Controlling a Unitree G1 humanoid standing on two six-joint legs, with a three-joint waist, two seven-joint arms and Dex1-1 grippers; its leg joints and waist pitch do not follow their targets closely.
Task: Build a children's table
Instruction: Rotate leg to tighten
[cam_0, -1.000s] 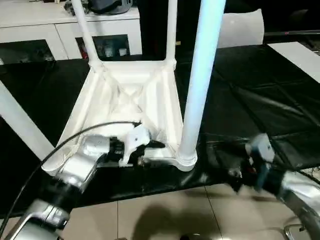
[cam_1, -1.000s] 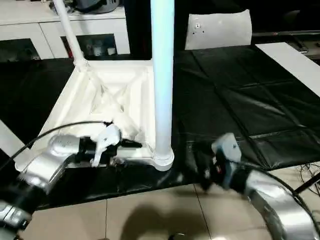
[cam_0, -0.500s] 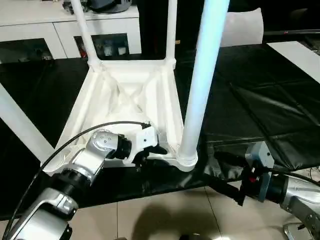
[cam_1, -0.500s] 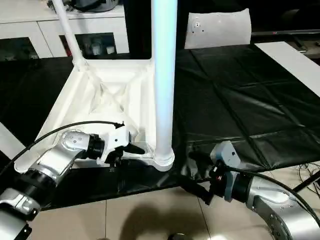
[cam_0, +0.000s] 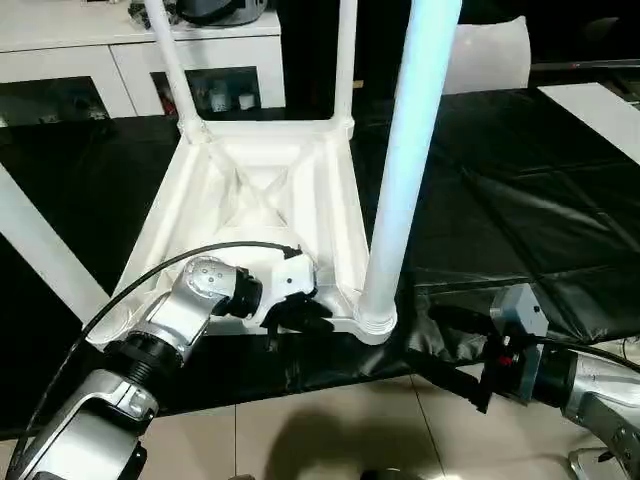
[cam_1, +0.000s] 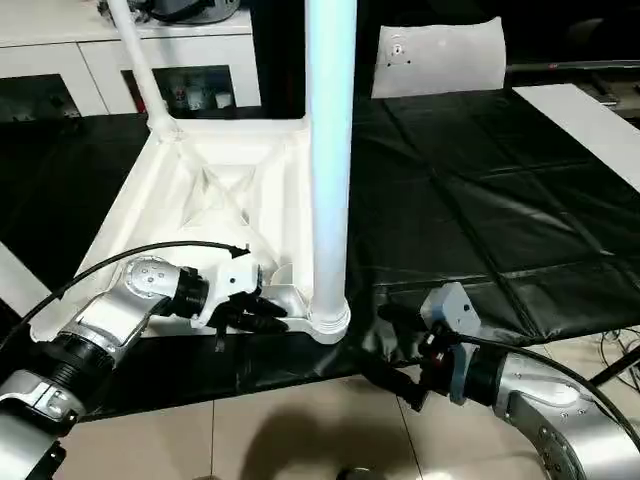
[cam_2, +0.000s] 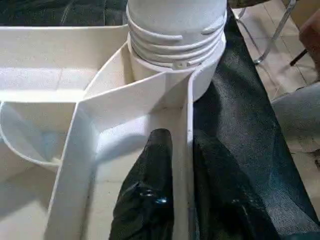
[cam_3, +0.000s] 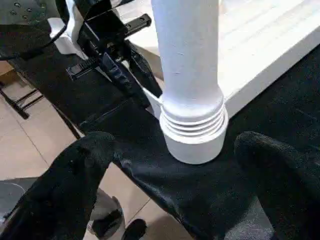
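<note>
On black-covered bench, children's table (cam_0: 265, 200) lies upside down, legs up. I see left gripper (cam_2: 182, 200) clamped on table's near rim wall (cam_2: 189, 150), one finger (cam_2: 150, 190) inside, other outside, beside corner socket (cam_2: 172, 47) holding near leg (cam_0: 405, 160). Right gripper (cam_3: 172, 170) spread wide, empty, fingers flanking that socket without touching.

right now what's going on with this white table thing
A two-armed robot is putting together a children's table, which lies upside down on a black mat. The left end effector is pinching the tabletop's near edge wall beside a corner socket, one finger on each side. A leg stands upright in that socket. The right end effector is wide open, hovering around the base of that leg without gripping it.
</note>
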